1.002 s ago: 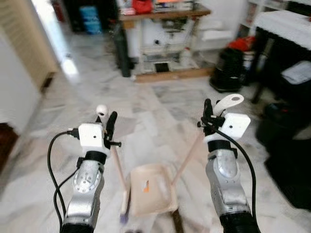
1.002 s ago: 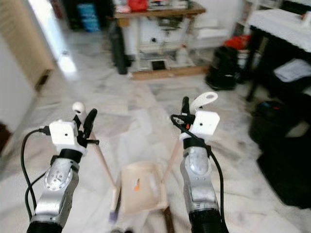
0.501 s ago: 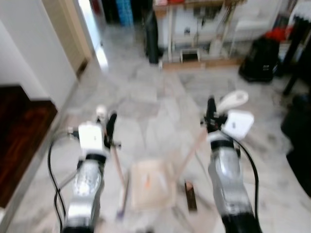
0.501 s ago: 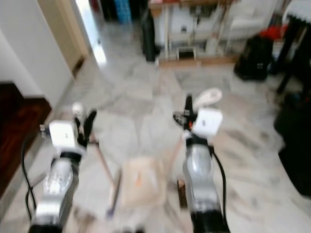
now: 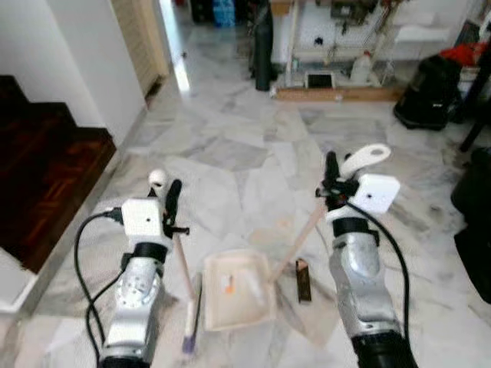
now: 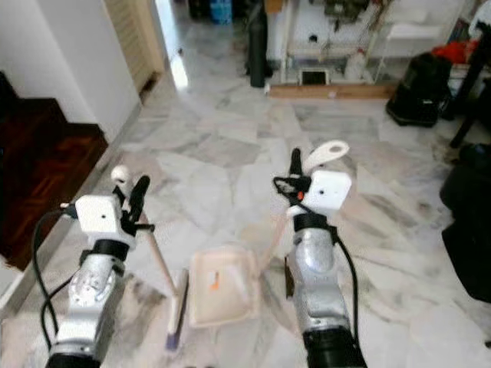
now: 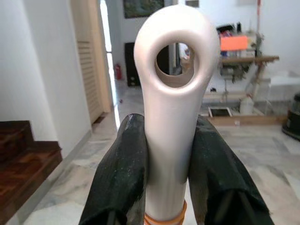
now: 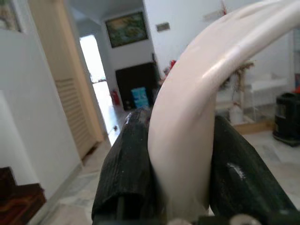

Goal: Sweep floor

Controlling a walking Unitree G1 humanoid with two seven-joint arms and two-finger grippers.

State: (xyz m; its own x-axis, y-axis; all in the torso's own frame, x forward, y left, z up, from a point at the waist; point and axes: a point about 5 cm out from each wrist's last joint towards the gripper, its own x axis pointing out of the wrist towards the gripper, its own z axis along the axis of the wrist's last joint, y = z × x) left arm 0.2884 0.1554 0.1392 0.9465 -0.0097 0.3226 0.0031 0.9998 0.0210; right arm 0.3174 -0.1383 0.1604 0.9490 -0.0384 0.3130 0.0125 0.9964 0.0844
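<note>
My left gripper (image 5: 170, 193) is shut on the broom handle (image 7: 173, 117), a cream stick with a white looped end. The stick slants down to the broom's brush (image 5: 189, 331) on the marble floor. My right gripper (image 5: 331, 167) is shut on the dustpan handle (image 8: 197, 117), whose white loop (image 5: 365, 157) sticks up beside the fingers. The cream dustpan (image 5: 238, 288) lies flat on the floor between my arms, with an orange mark inside it. A small brown piece (image 5: 302, 279) lies on the floor just right of the pan.
Dark wooden stairs (image 5: 38, 169) rise on the left beside a white wall (image 5: 84, 54). A cluttered workbench (image 5: 345, 38), a dark cylinder (image 5: 263, 54) and a black bag (image 5: 430, 84) stand at the back. Black furniture (image 5: 476, 222) crowds the right edge.
The whole view has shifted as the camera moved: the stairs have come in on the left and the workbench sits higher and farther right in the view. Both grippers keep their hold; the brown piece now shows beside the pan.
</note>
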